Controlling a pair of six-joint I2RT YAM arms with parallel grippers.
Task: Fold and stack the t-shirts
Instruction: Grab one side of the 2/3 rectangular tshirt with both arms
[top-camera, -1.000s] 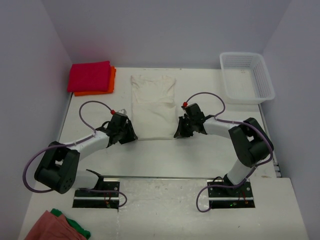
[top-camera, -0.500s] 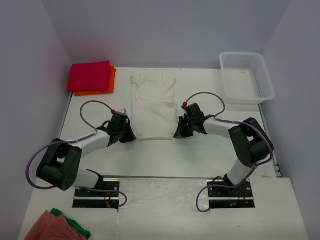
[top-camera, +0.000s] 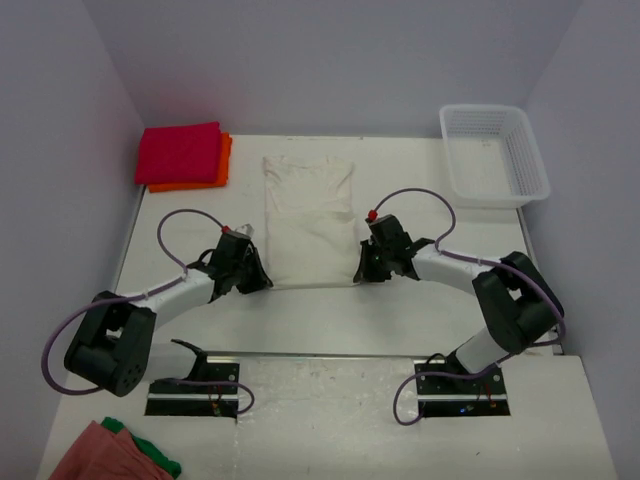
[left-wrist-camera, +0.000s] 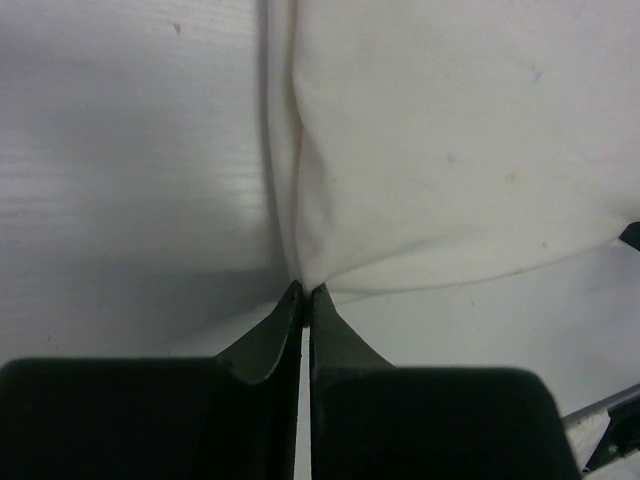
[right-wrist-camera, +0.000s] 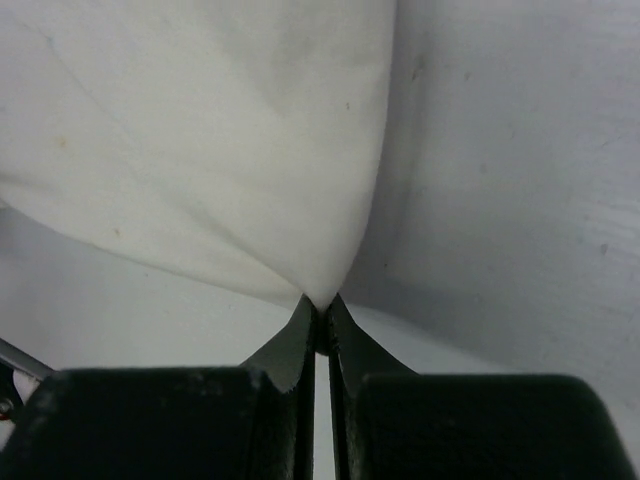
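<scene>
A cream-white t-shirt (top-camera: 309, 218) lies as a long folded strip down the middle of the table. My left gripper (top-camera: 262, 281) is shut on its near left corner, and the left wrist view shows the cloth (left-wrist-camera: 450, 160) pinched at the fingertips (left-wrist-camera: 305, 292). My right gripper (top-camera: 362, 272) is shut on the near right corner, where the cloth (right-wrist-camera: 220, 140) gathers to a point at the gripper (right-wrist-camera: 320, 302). Both near corners are lifted slightly. A folded magenta-red t-shirt (top-camera: 178, 151) rests on a folded orange one (top-camera: 224, 164) at the back left.
A white mesh basket (top-camera: 493, 153) stands at the back right. Salmon-pink (top-camera: 95, 455) and green (top-camera: 155, 455) cloths lie at the near left corner, beside the left arm's base. Grey walls close in the left, back and right sides.
The left gripper has shut on the shirt's near left corner. Both grippers have drawn the near edge slightly towards the arm bases, stretching the strip.
</scene>
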